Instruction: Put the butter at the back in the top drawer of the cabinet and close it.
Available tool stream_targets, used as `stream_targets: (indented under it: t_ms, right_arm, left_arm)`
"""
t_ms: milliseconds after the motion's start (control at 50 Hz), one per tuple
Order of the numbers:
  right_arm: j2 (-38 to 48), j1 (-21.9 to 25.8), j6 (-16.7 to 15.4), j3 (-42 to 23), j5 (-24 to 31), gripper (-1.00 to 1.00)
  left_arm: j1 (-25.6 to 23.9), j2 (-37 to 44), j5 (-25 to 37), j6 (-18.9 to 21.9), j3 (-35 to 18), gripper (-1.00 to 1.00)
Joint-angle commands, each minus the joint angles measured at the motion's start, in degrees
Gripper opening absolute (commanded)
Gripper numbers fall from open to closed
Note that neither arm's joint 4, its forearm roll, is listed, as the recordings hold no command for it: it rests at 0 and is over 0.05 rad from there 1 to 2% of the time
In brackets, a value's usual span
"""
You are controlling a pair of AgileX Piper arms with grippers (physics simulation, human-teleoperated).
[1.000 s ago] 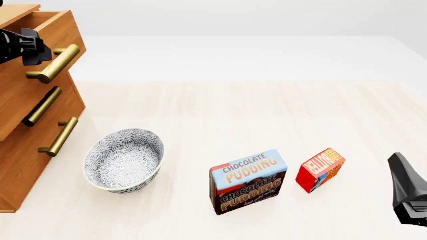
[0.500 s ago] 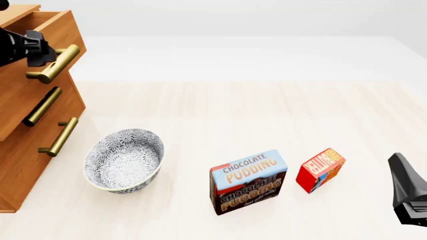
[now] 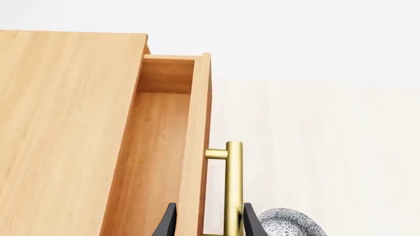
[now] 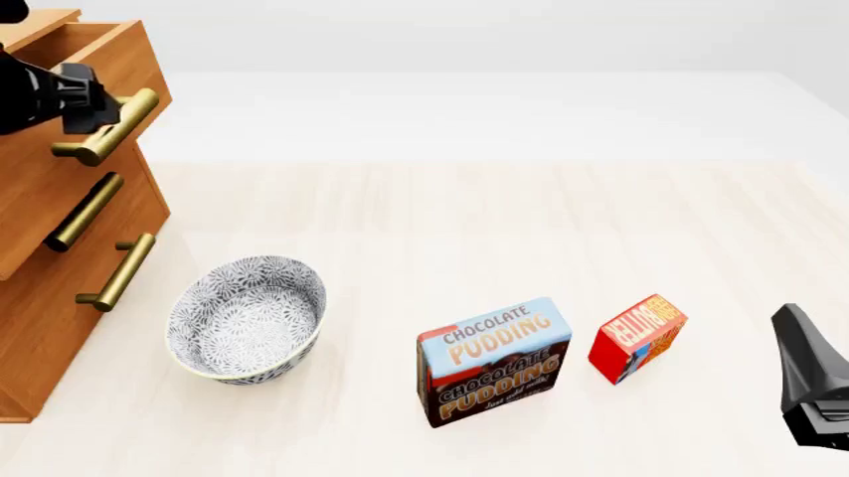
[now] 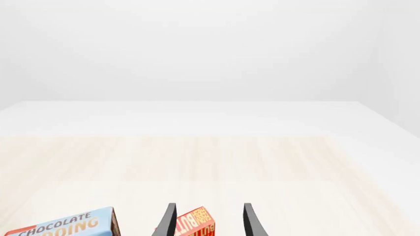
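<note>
Pale table: bowl, pudding box beside butter, cabinet left

pale wood table, plain white backdrop

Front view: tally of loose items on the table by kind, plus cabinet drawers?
Bowls: 1, patterned bowl
Boxes: 2, Chocolate Pudding box and butter
Drawers: 3 on the cabinet, the top drawer pulled out
Total: 3 loose items, 3 drawers
</note>
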Motion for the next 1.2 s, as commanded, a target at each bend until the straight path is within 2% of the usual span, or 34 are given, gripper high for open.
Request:
stream_targets:
  t_ms: [20,1200]
  right_arm:
    - [0.0,0.0,0.0,0.0,0.0,1.0]
    - [0.0,0.0,0.0,0.0,0.0,1.0]
  left_arm:
    - [-0.64,0.48,-0.15,-0.14,0.0,1.0]
    - [-4.92,1.4,-1.84,-1.08,2.0,1.0]
